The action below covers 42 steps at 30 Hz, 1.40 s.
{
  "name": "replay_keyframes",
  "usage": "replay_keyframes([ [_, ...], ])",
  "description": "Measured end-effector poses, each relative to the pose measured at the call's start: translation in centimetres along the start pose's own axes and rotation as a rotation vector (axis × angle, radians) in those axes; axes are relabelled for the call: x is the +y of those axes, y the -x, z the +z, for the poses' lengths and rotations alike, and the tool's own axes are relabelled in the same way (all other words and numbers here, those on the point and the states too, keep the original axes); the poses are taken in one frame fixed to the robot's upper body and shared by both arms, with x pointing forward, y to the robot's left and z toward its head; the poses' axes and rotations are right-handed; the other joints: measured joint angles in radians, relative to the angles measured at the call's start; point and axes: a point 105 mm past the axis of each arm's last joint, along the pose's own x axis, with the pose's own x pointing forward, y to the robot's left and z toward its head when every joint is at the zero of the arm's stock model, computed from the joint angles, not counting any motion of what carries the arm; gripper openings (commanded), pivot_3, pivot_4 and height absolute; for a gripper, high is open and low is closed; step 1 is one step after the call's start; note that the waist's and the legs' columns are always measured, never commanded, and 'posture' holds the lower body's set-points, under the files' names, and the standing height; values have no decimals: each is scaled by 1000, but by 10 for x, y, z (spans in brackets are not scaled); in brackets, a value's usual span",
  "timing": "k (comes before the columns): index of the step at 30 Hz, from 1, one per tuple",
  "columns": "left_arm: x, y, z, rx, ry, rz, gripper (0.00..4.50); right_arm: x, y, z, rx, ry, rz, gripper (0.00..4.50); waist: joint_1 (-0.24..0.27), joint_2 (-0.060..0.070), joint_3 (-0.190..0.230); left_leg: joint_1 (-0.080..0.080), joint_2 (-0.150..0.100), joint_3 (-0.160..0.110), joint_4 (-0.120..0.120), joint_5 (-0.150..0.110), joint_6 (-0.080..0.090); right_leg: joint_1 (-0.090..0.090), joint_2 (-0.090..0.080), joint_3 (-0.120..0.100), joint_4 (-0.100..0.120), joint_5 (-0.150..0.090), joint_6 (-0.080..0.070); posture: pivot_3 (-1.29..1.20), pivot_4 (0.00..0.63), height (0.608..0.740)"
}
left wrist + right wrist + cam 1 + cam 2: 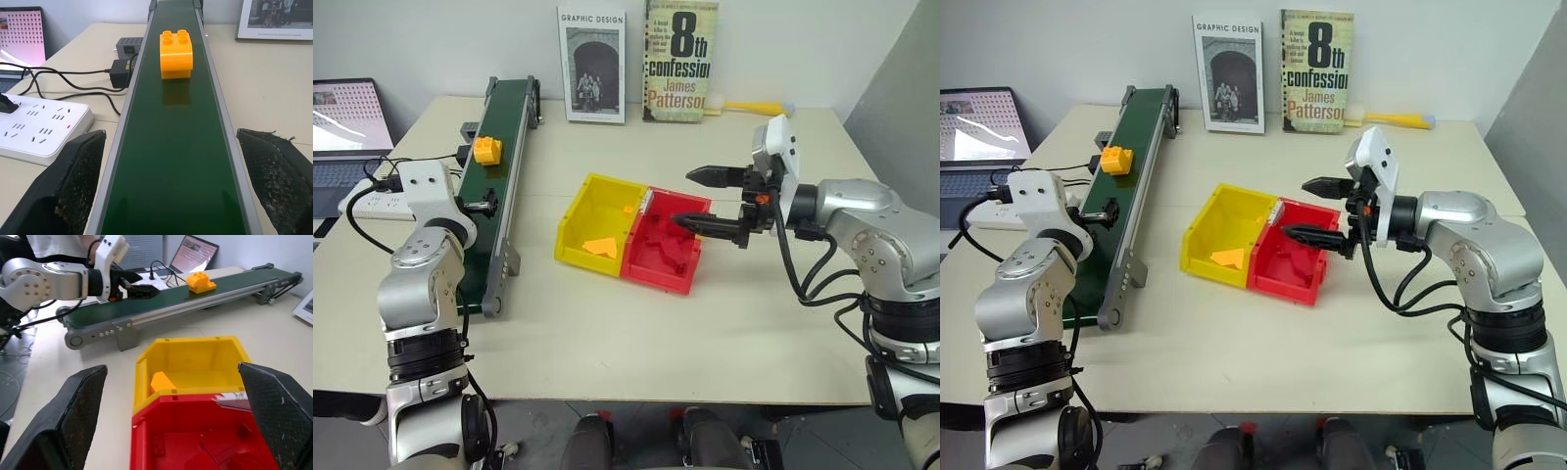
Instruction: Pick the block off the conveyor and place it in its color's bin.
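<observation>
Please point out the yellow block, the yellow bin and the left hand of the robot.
block (176,51), left wrist view, its front face.
yellow bin (588,205), left eye view, its inner wall.
left hand (139,290), right wrist view, between its fingertips.

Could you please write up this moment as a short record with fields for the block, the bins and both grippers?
block: yellow-orange, on the conveyor belt, not held
left gripper: open, fingers straddling the belt, short of the block
right gripper: open, empty, over the red bin
yellow bin: joined to the red bin, holds a flat orange piece
task stage: block not yet picked
</observation>
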Motion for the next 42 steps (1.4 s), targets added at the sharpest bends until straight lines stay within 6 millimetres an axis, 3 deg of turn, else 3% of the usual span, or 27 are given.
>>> replay_keyframes([
  [19, 2, -4, -9, 36, 8, 12, 4470, 1, 0, 3, -4, 6, -22, 4500, 0, 0, 0, 0, -1, -1, 0, 0, 0, 0, 0, -1, 0, 0, 0, 0, 150, 740],
  [34, -9, 1, -14, 83, 102, -12, 1536, -1, 3, 4, -4, 13, -30, 4500, 0, 0, 0, 0, 0, -1, 0, 0, 0, 0, 0, -1, 0, 0, 0, 0, 150, 740],
  [42, -13, 5, -3, 70, 124, -28, 1530, -5, 6, 2, 16, 20, -51, 4500, 2, 0, 0, -1, -1, -2, 0, 0, 0, 0, 0, -1, 0, 0, 0, 0, 150, 740],
])
